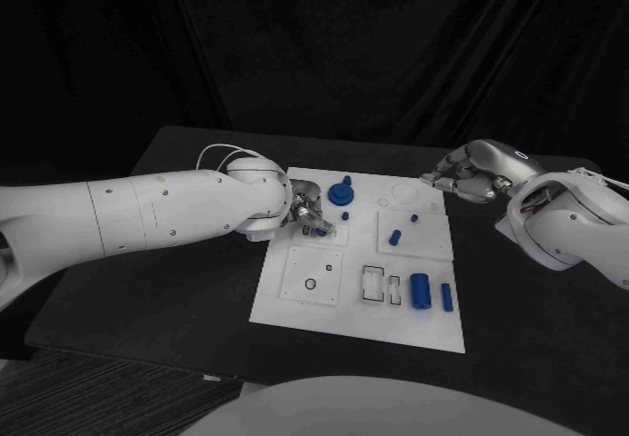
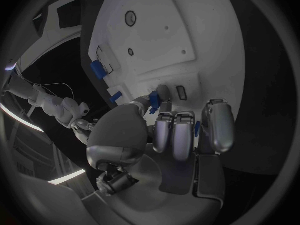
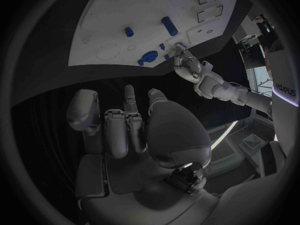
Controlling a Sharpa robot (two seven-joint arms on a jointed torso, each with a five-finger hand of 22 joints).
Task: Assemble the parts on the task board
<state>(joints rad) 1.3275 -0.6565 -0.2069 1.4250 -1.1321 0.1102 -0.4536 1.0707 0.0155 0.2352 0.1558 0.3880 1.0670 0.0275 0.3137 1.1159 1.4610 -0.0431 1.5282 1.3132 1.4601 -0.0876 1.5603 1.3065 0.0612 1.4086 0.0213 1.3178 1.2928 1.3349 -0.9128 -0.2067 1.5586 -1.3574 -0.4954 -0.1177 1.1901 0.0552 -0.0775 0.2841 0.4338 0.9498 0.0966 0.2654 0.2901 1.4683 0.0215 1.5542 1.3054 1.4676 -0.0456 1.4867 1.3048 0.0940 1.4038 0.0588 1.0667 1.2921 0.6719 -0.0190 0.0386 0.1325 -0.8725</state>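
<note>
Several blue parts already stand or lie on the white task board, so the job looks partly done, though I cannot judge exactly how many slots remain open: outlined recesses near the board's near-left corner still appear unfilled. Counting in the head view, I see one round gear-like part at the far side, one large cylinder with one slim bar beside it near the front, one short peg toward the middle, and three tiny pieces farther back that are too small to tell apart. The left hand hovers over the board's far-left region, its fingers curled around what seems a small blue piece. The right hand hangs above the black tabletop just off the board's far-right corner, fingers curled inward and holding nothing
</note>
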